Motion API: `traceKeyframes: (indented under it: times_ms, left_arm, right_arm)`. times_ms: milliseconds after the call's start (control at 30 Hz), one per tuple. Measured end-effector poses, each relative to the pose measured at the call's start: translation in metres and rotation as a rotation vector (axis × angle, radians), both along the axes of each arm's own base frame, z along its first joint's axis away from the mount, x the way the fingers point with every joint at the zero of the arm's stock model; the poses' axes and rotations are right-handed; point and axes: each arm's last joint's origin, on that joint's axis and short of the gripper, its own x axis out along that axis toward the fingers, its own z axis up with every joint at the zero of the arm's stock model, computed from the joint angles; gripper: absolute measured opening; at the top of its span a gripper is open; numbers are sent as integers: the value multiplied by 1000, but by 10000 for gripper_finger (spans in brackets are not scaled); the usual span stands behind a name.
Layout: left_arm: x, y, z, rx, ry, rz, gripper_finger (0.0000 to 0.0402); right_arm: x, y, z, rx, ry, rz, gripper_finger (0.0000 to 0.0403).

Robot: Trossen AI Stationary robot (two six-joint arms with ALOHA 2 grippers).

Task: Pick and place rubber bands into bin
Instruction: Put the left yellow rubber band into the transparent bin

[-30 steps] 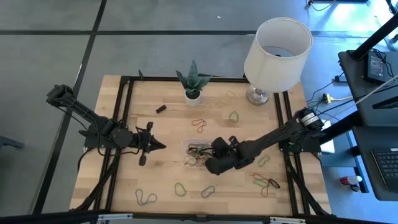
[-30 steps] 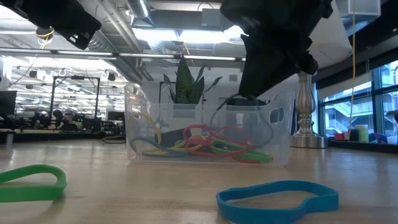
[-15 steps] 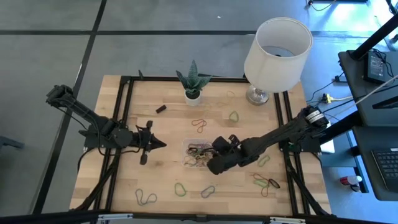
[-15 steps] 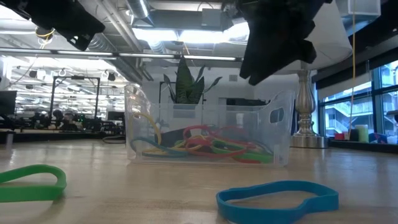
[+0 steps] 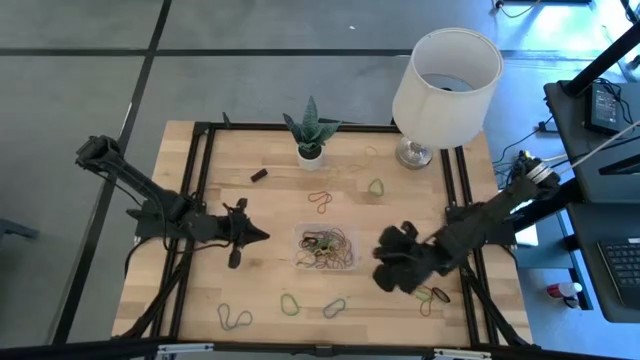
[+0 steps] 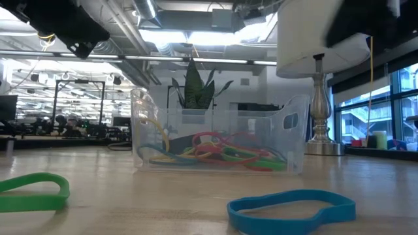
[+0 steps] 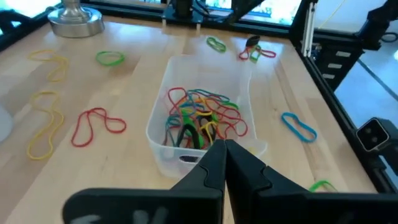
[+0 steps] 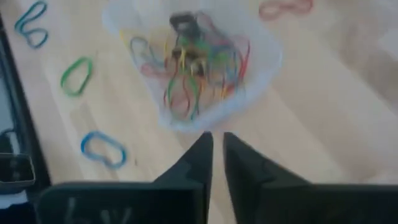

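Note:
The clear bin (image 5: 325, 247) stands mid-table with a tangle of rubber bands (image 7: 202, 118) in red, green and yellow lying on its floor. More bands lie loose on the wood: a green one (image 5: 376, 186), a red one (image 5: 320, 201), several near the front edge (image 5: 290, 304) and some at the right (image 5: 430, 295). My right gripper (image 5: 382, 268) hovers to the right of the bin, above the table. A narrow gap shows between its fingertips (image 8: 216, 146), with nothing in it. My left gripper (image 5: 255, 235) hovers shut to the left of the bin (image 7: 225, 144).
A white plant pot (image 5: 310, 152) and a lamp (image 5: 445, 75) stand at the far edge, and a small black piece (image 5: 259, 175) lies at the far left. In the low view a green band (image 6: 32, 191) and a blue band (image 6: 290, 209) lie in front of the bin (image 6: 219, 140).
My right gripper has risen from just over the bin and swung toward the table's right and near edges, leaving the low view at its upper right. The bands in the bin lie still.

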Motion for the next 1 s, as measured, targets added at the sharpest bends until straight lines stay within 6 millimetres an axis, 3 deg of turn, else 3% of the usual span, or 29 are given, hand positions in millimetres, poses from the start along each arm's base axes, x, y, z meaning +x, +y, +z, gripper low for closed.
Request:
traceKeyframes:
  times_ms: [267, 533, 700, 1000]
  left_arm:
    - [28, -7, 16, 81, 21, 56, 2]
    - [65, 17, 32, 66, 80, 193, 2]
    - [86, 48, 19, 69, 180, 215, 24]
    - [103, 125, -21, -32, 349, 472, 127]
  right_arm:
    - [-45, 6, -39, 105, 64, 3, 4]
    - [-49, 2, -56, 104, 88, 2, 21]
    - [-47, -4, -59, 120, 84, -60, 13]
    - [-44, -13, -62, 84, 75, -104, 10]
